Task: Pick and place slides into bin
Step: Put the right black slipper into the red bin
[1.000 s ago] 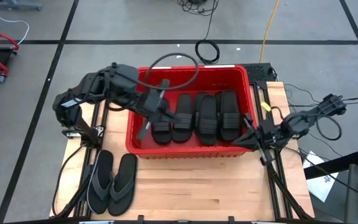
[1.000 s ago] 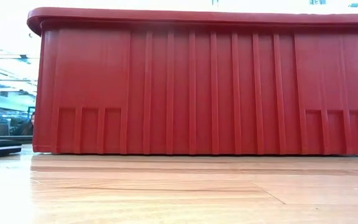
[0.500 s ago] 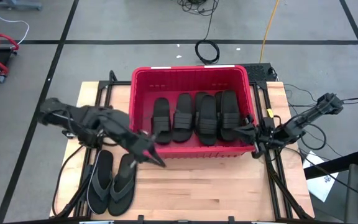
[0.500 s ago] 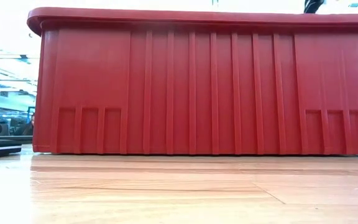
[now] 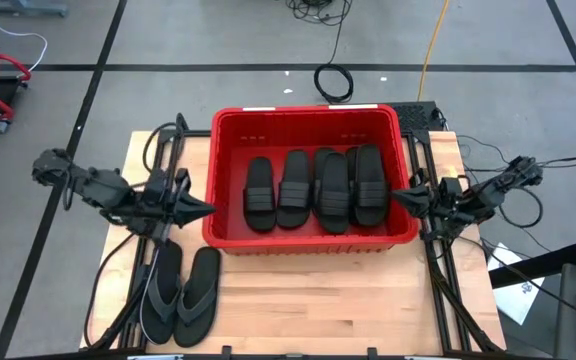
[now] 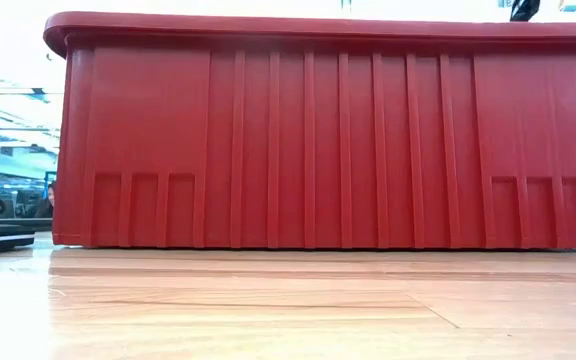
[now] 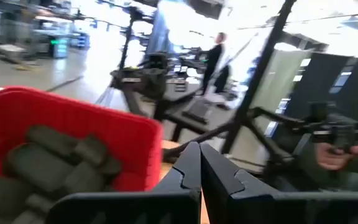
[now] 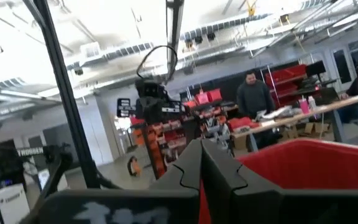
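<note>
left hand (image 5: 200, 210): fingers pressed together, empty, just outside the bin's wall
right hand (image 5: 400, 196): closed tight, empty, at the opposite wall
bin (image 5: 230, 236): strap slides (image 5: 315, 188) inside, count unclear
flip-flops (image 5: 179, 291): on worktop (image 5: 318, 300), near the left hand
handling: probably light, floppy rubber; pinch a sole edge or the thong

large red ribbed plastic bin (image 5: 230, 232): smooth moulded plastic, slight sheen
black strapped rubber slides (image 5: 315, 188): matt, ribbed straps
dark grey thong flip-flops (image 5: 180, 295): matt rubber
pale wooden table (image 5: 328, 310): smooth, glossy planks
</note>
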You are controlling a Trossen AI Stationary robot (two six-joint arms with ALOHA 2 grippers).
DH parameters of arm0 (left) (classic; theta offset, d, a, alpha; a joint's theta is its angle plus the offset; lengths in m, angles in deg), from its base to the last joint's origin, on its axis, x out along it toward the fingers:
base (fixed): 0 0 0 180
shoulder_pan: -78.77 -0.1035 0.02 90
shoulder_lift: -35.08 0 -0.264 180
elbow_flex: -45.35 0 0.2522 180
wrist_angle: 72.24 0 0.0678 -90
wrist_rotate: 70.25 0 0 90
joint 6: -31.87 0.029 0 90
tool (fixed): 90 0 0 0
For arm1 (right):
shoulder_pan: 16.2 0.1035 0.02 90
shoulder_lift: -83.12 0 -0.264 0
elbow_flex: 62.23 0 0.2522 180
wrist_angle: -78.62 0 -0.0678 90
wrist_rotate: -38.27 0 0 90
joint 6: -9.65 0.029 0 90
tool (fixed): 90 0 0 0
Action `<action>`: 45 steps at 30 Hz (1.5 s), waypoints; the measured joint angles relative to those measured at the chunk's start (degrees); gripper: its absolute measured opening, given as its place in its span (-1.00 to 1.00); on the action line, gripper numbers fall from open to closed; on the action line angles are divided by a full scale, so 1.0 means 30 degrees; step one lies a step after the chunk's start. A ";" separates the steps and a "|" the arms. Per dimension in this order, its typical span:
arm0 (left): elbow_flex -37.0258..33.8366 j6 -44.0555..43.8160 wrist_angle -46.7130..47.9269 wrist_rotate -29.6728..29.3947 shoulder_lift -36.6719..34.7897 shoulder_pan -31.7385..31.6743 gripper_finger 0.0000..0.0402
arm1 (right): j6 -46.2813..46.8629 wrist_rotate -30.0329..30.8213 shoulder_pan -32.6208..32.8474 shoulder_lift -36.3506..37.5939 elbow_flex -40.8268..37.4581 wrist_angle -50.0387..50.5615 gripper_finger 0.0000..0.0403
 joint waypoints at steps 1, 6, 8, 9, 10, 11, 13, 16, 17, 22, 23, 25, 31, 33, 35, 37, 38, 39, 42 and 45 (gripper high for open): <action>-0.0130 0.0042 -0.0116 -0.0613 0.0028 0.0194 -1.00 | 0.0150 -0.0013 0.0000 0.0646 0.0000 0.0951 -1.00; -0.0219 0.0517 -0.0281 -0.1624 0.0552 0.0496 -1.00 | 0.0531 -0.0130 0.0000 0.3405 0.0000 0.5322 -1.00; -0.0219 0.0340 -0.0273 -0.1617 0.0786 0.0496 -1.00 | 0.0498 -0.0173 0.0000 0.4274 0.0000 0.6924 -1.00; -0.0219 0.0211 -0.0303 -0.1617 0.0859 0.0496 -1.00 | 0.0473 -0.0231 0.0000 0.4687 0.0000 0.7787 -1.00; -0.0219 0.0120 -0.0402 -0.1617 0.0887 0.0496 -1.00 | 0.0455 -0.0397 0.0000 0.5089 0.0000 0.8625 -1.00; -0.0219 0.0025 -0.0597 -0.1617 0.0896 0.0510 -1.00 | 0.0419 -0.0635 0.0000 0.5435 0.0000 0.9416 -1.00; -0.0219 -0.0110 -0.1012 -0.1617 0.0938 0.0576 -1.00 | 0.0488 -0.0691 0.0000 0.6066 0.0000 1.0945 -1.00; -0.0219 -0.0089 -0.1378 -0.1619 0.0974 0.0756 -0.99 | 0.1180 -0.0684 -0.0003 0.6383 0.0004 1.2489 -1.00; -0.0219 -0.0144 -0.1509 -0.1624 0.0974 0.0817 -0.99 | 0.1354 -0.0762 0.0000 0.6365 0.0007 1.2778 -1.00; -0.0219 -0.1559 -0.1591 -0.1672 0.0964 0.1299 -0.99 | 0.1606 -0.1783 0.0000 0.6362 0.0044 1.2719 -1.00; -0.0219 -0.1895 -0.1481 -0.1420 0.0967 0.1484 -0.99 | 0.1621 -0.1863 0.0000 0.6355 0.0044 1.2734 -1.00; -0.0212 -0.2552 -0.1165 -0.0883 0.1088 0.1999 -0.99 | 0.1625 -0.2134 -0.0007 0.6355 0.0044 1.2727 -1.00; -0.0204 -0.5766 0.2537 -0.0058 0.1262 0.3914 -1.00 | 0.1914 -0.1778 0.0000 0.6355 0.0044 1.2621 -1.00; -0.0204 -0.7145 0.3867 -0.0035 0.1312 0.4615 -1.00 | 0.2320 -0.0862 0.0000 0.6347 0.0044 1.2435 -1.00; -0.0211 -0.7952 0.4839 -0.0056 0.1406 0.5400 -1.00 | 0.2343 -0.0082 -0.0007 0.6355 0.0056 1.2294 -1.00; -0.0208 -0.8648 0.5175 -0.0513 0.1574 0.6270 -1.00 | 0.2310 0.0432 0.0000 0.6351 0.0058 1.2301 -1.00; -0.0204 -0.8905 0.5205 -0.0609 0.1721 0.6676 -1.00 | 0.2328 0.0559 0.0000 0.6347 0.0058 1.2295 -1.00; -0.0204 -0.9153 0.5291 -0.0575 0.1911 0.7068 -1.00 | 0.2332 0.0856 -0.0002 0.6347 0.0058 1.2277 -1.00; -0.0204 -0.9956 0.6107 -0.0446 0.2866 0.8131 -1.00 | 0.2335 0.1019 -0.0007 0.6347 0.0058 1.2148 -1.00; -0.0204 -1.1271 0.7228 -0.0657 0.3980 0.8981 -1.00 | 0.2335 0.1021 -0.0007 0.6347 0.0058 1.1998 -1.00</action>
